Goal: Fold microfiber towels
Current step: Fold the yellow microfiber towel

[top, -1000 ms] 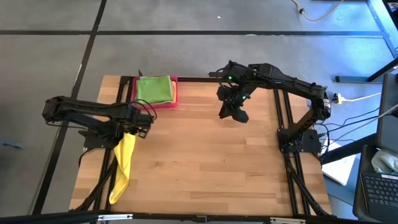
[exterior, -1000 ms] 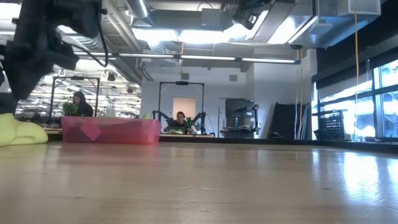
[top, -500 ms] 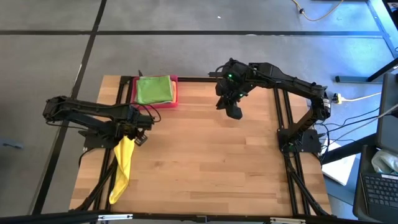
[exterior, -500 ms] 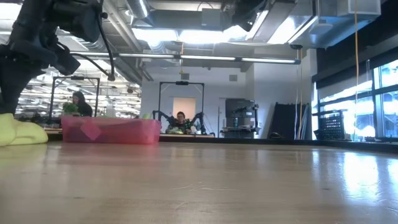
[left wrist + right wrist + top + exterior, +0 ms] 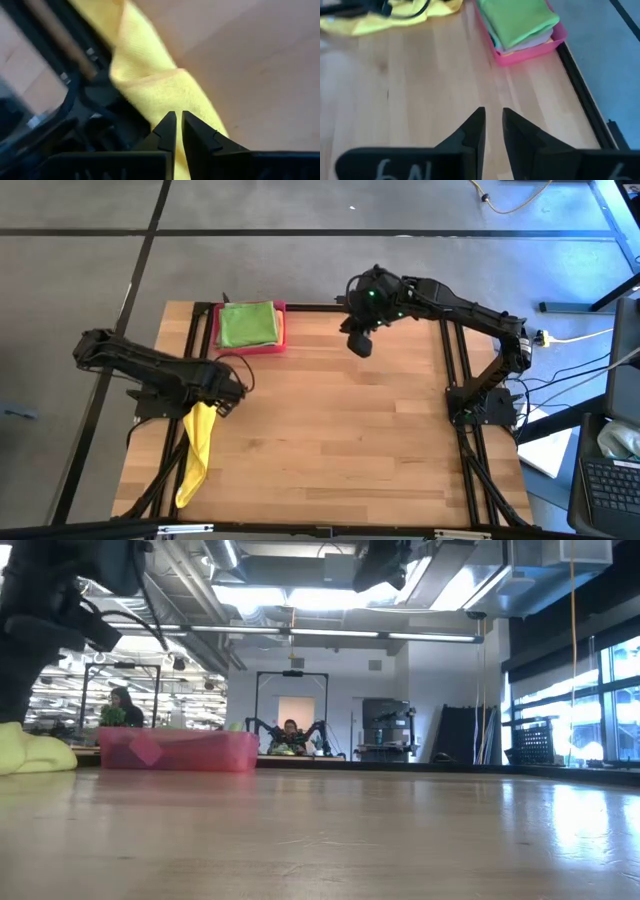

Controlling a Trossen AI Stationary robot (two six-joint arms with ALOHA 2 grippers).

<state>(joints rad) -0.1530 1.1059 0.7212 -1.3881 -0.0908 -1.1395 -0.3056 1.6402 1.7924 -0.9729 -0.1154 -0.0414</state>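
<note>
A rumpled yellow towel [image 5: 197, 450] lies as a long strip along the table's left side, on the wood and the arm's frame rails. My left gripper [image 5: 214, 398] points down at its far end, the fingers nearly together above the cloth [image 5: 150, 75]. A folded bright green towel [image 5: 247, 323] tops a small stack in the pink-red tray [image 5: 281, 346] at the far edge. My right gripper [image 5: 358, 345] hangs high over the far middle of the table, tilted down, partly open and empty. My left gripper comes from above, pointing down, over the yellow towel's far end. Its fingertips [image 5: 169, 122] hover above the cloth with only a slit between them. The towel lies slack on the table.
The tray [image 5: 530, 55] stands against the far rail, left of the right gripper. Black frame rails run along the left [image 5: 190, 330] and right [image 5: 462, 430] sides. Bare wood [image 5: 330, 450] fills the middle and near part. People show in the room beyond [image 5: 290, 735].
My left gripper has swung a little toward the table's near edge and stayed above the yellow towel's far end, rolling as it went. My right gripper has turned and tipped, shifting toward the far edge and the tray. The towel has stayed where it lay.
</note>
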